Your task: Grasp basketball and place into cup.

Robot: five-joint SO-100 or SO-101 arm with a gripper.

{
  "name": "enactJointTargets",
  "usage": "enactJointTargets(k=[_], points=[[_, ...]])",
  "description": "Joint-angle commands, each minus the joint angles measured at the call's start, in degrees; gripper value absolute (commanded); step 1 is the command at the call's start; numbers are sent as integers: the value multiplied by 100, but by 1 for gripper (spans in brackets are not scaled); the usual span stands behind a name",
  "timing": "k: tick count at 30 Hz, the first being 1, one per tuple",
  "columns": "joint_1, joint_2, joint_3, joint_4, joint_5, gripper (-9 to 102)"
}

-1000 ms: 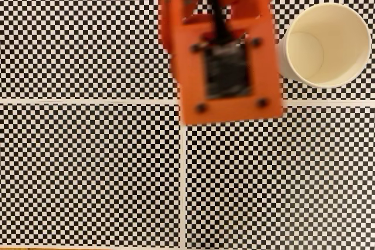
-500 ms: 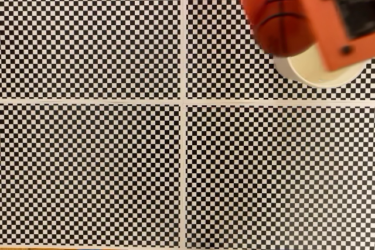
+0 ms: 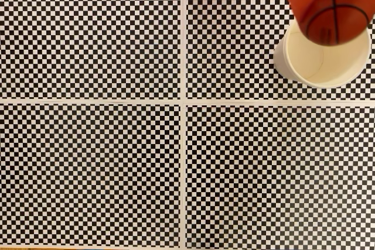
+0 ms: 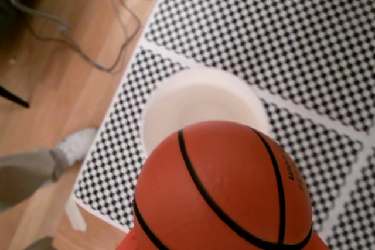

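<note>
In the fixed view, the basketball (image 3: pixel 332 5) is seen at the upper right of the frame, overlapping the upper part of the cup's (image 3: pixel 293 65) mouth, with the cup's inner wall left visible below it. Half a second ago the ball was placed further left and only brushed the cup's upper-left rim, with an orange part of the arm spread over the cup; a second ago the arm's body was parked at upper centre and the cup stood uncovered. The ball has thus been carried rightward to a spot nearly over the opening — the transport appears almost finished.

In the wrist view the basketball (image 4: pixel 225 188) fills the lower centre, with the cup (image 4: pixel 176 103) just beyond it, above in the frame, on the checkered mat (image 4: pixel 281 21). The gripper's fingers are not shown clearly; only a sliver of orange is glimpsed under the ball, so how far they are parted cannot be told, though the ball is evidently being carried aloft. A release is judged to be the next step — once the ball is better centred.
</note>
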Motion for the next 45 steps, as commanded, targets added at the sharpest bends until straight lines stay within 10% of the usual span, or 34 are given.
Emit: enactJointTargets(k=[1, 45], points=[[-35, -105, -202, -334, 132, 22], [18, -642, -387, -826, 492, 43]])
